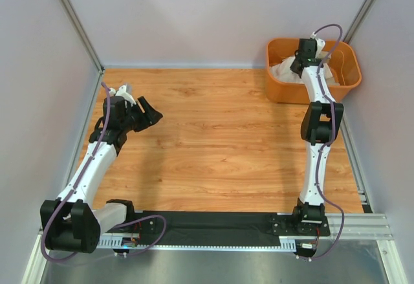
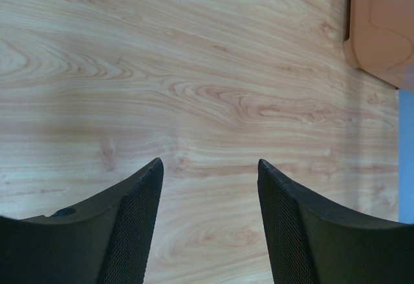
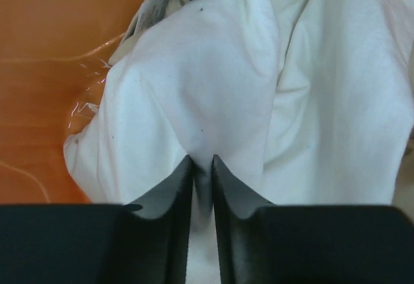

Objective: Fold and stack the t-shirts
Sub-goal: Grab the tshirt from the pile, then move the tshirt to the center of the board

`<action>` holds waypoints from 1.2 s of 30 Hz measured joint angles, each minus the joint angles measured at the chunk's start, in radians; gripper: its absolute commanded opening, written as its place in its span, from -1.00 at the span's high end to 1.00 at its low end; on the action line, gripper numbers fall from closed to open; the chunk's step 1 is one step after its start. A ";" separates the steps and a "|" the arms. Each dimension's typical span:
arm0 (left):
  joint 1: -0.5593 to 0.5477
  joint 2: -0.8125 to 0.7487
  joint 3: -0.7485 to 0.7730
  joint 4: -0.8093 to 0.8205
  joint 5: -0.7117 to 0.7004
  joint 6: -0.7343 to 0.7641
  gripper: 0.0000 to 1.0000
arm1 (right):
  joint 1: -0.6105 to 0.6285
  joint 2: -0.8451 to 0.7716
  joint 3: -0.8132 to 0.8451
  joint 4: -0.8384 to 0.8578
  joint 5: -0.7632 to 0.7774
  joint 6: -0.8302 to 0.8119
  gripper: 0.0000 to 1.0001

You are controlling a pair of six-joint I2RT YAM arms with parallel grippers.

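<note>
A crumpled cream-white t-shirt [image 3: 213, 83] fills the orange tub [image 1: 283, 90] at the table's far right. My right gripper [image 3: 202, 160] reaches down into the tub and is shut on a pinched fold of that t-shirt. A strip of sandy beige fabric with a label [image 3: 158, 2] shows at the top of the right wrist view. In the top view the t-shirt [image 1: 281, 72] shows beside the right gripper [image 1: 299, 67]. My left gripper [image 2: 210, 164] hovers open over bare wood at the left, nothing between its fingers [image 2: 132, 226].
The wooden table [image 1: 220, 135] spreads between the two arms. A corner of the orange tub [image 2: 381, 25] shows at the top right of the left wrist view. Grey walls close the table in on three sides.
</note>
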State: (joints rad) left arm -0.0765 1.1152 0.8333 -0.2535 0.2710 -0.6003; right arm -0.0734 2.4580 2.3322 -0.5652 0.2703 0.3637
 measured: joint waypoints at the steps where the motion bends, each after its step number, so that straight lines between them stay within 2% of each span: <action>1: 0.000 -0.001 0.000 -0.003 0.002 0.000 -0.34 | 0.000 0.008 0.010 0.001 -0.002 0.003 0.95; 8: 0.000 -0.004 0.001 -0.021 0.016 0.000 -0.33 | 0.003 0.023 0.119 -0.019 0.023 -0.029 1.00; 12: 0.000 -0.024 0.002 -0.028 0.029 -0.006 -0.30 | 0.013 -0.045 0.151 -0.013 0.089 -0.073 1.00; 16: -0.002 -0.074 0.000 -0.040 0.037 -0.021 -0.36 | 0.030 -0.210 0.126 0.045 0.156 -0.135 0.99; 17: -0.003 -0.092 -0.002 -0.045 0.036 -0.024 -0.43 | 0.036 -0.261 0.123 0.072 0.169 -0.153 1.00; 18: -0.006 -0.106 -0.002 -0.051 0.034 -0.025 -0.66 | 0.041 -0.304 0.126 0.098 0.174 -0.165 1.00; 20: -0.019 -0.138 -0.003 -0.067 0.017 -0.030 -0.84 | 0.066 -0.394 0.183 0.142 0.183 -0.195 1.00; 23: -0.035 -0.167 -0.003 -0.095 -0.011 -0.043 -0.86 | 0.132 -0.531 0.211 0.206 0.195 -0.221 1.00; 26: -0.044 -0.186 -0.003 -0.131 -0.028 -0.041 -0.84 | 0.281 -0.729 0.105 0.256 0.207 -0.243 1.00; 27: -0.047 -0.193 -0.003 -0.140 -0.034 -0.040 -0.82 | 0.339 -0.797 0.045 0.259 0.210 -0.245 0.89; 29: -0.053 -0.206 0.001 -0.167 -0.043 -0.036 -0.82 | 0.460 -0.902 -0.057 0.249 0.209 -0.231 0.48; 30: -0.058 -0.211 0.007 -0.183 -0.045 -0.033 -0.82 | 0.501 -0.939 -0.106 0.235 0.204 -0.219 0.21; 32: -0.066 -0.219 0.022 -0.204 -0.050 -0.027 -0.82 | 0.601 -1.018 -0.218 0.174 0.195 -0.187 -0.09; 33: -0.071 -0.222 0.034 -0.215 -0.053 -0.025 -0.85 | 0.650 -1.060 -0.296 0.153 0.187 -0.168 -0.42; 36: -0.084 -0.233 0.068 -0.241 -0.066 -0.011 -0.95 | 0.779 -1.132 -0.498 0.043 0.130 -0.107 -0.70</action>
State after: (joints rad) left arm -0.1604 0.8825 0.9009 -0.4946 0.2054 -0.6113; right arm 0.7059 1.3258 1.8339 -0.5224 0.4004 0.2565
